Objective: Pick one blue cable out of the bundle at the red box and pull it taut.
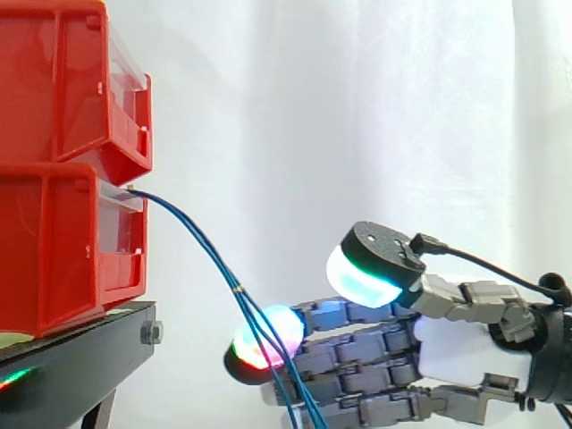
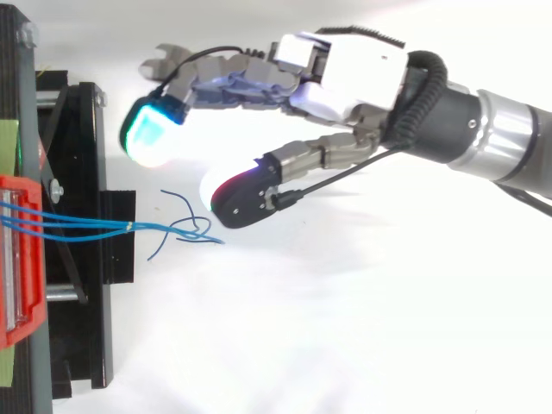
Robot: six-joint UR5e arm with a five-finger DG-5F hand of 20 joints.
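Open, empty hand (image 2: 354, 73): blue cables (image 2: 103, 227) slope lengthwise from the red box (image 1: 63, 250) toward it, loose ends hanging below its fingertips (image 2: 148, 134)

Bins: two red bins (image 1: 63, 179) sit stacked at the left on a black stand (image 1: 80, 357), with a bolt (image 1: 150, 333) at the stand's right end.
Cables: thin blue cables (image 1: 214, 255) leave the lower bin's front and sag down to the right, gathered by a small tie (image 1: 239, 289), running off the bottom edge.
Hand: the hand (image 1: 447, 349) reaches in from the right, its fingers (image 1: 357, 349) stretched out leftward and its thumb (image 1: 371, 259) raised above them, pad glowing cyan.
Contact: the cables cross in front of a magenta-and-green fingertip; whether they touch cannot be told.
Backdrop: a white curtain (image 1: 357, 107).
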